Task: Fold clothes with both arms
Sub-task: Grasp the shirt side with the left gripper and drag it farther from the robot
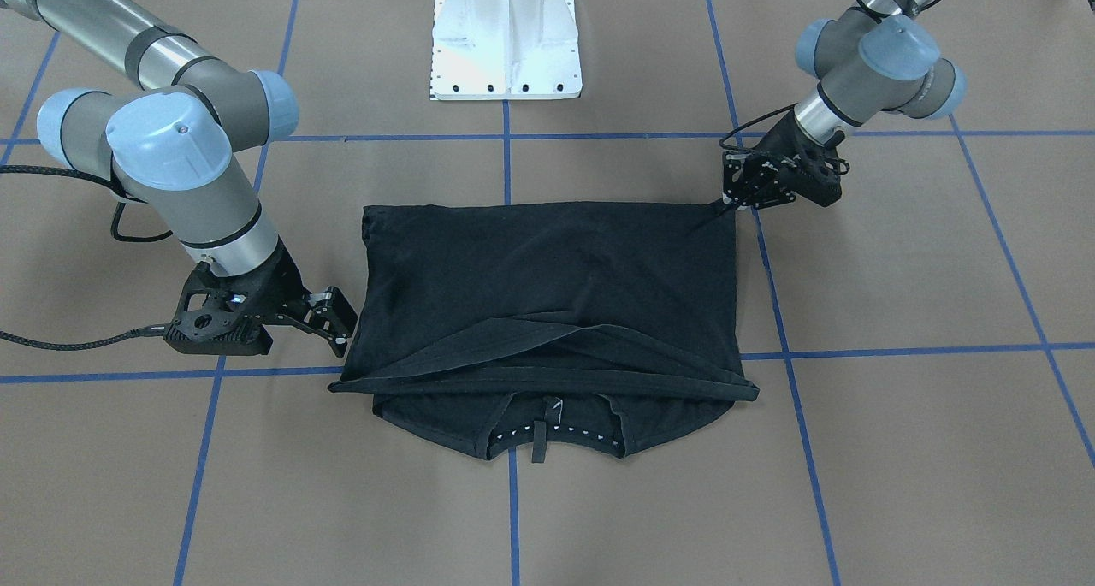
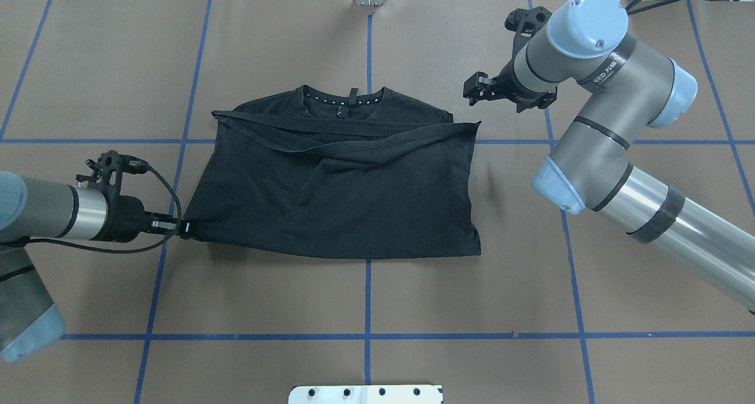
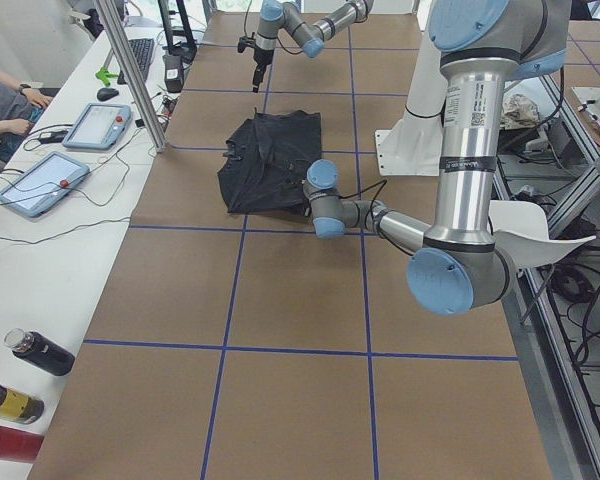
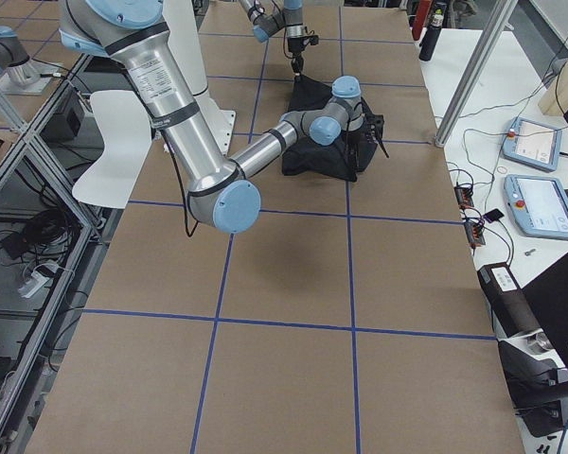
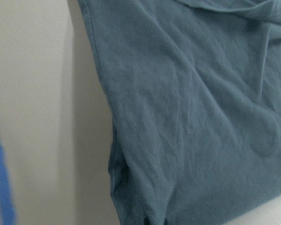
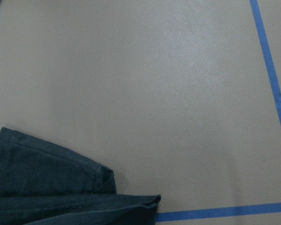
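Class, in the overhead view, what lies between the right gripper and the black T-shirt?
Nothing but bare brown table covering. The overhead view shows the right gripper apart from the T-shirt, with only that surface in the gap.

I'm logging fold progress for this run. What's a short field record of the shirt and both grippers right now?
garment: black T-shirt, flat on the table
fold state: hem doubled up toward the collar, collar uncovered
print: none showing
left gripper: shut on the shirt's near left corner
right gripper: open, by the far right corner, apparently clear of the cloth
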Robot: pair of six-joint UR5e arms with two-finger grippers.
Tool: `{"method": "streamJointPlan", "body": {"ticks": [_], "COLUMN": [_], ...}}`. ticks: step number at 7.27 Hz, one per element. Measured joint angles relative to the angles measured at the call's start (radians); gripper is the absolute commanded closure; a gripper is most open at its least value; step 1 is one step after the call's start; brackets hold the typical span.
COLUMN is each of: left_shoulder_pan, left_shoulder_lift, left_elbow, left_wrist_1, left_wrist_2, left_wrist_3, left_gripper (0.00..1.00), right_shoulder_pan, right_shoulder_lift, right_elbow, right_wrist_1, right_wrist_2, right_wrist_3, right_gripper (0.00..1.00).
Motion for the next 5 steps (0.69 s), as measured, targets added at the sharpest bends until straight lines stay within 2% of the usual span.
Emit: {"method": "streamJointPlan", "body": {"ticks": [1,2,5], "left_shoulder_pan": [-0.060,-0.123,-0.280], "left_shoulder_lift": [-0.030,-0.116,-0.471], "left_elbow": [0.035,0.118,0.579], "left_wrist_1": [0.046,0.108,0.177], "left_wrist_2": [0.001,0.004,0.066], "left_wrist_3": [0.095,0.183,0.436], "left_gripper": [1.00,1.00,1.00], "right_shoulder_pan": [-0.002,-0.004,-0.010], "right_shoulder_lift": [0.000,0.000,0.006], "right_elbow": [-0.001,-0.002,0.000], "right_wrist_1": [0.000,0.000,0.000], "right_wrist_2": [0.000,0.000,-0.001], "right_wrist_3": [0.000,0.001,0.007], "right_gripper": [0.00,0.00,0.00]}}
